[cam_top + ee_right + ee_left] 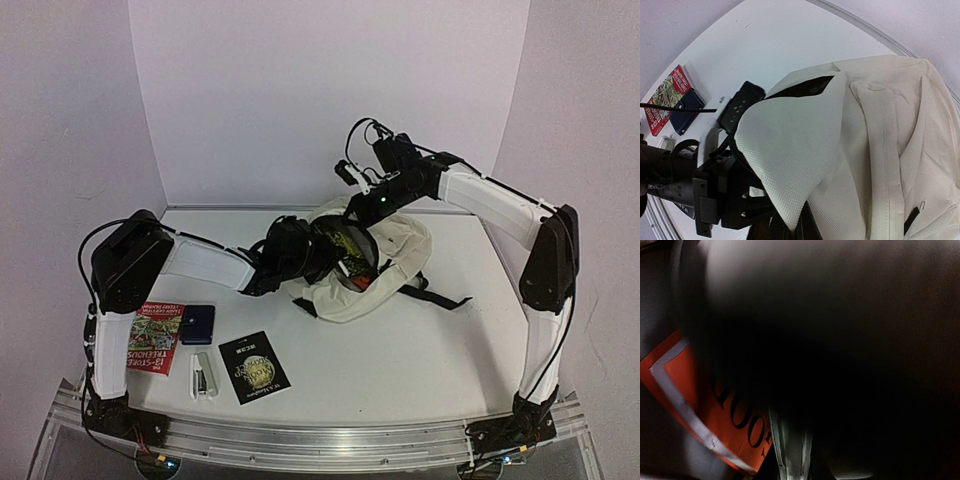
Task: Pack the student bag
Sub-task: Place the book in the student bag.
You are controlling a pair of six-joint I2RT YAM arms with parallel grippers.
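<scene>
The student bag (pixel 400 255) lies slumped at the middle back of the table (pixel 400 350), its mouth turned toward my left arm. It is soft, light cloth that sags wherever it is let go, so I judge the zipper rim and black straps the firmest places to take. My right gripper (pixel 368 203) has its jaws pressed together on the upper rim, tenting the flap. My left gripper (pixel 305 250) is sunk in the opening, and its jaws are only slightly parted. Its wrist view is nearly all dark, showing only an orange cover (pixel 725 410) inside. The top view shows the red book (pixel 155 337), stapler (pixel 204 375) and black booklet (pixel 253 366) outside.
</scene>
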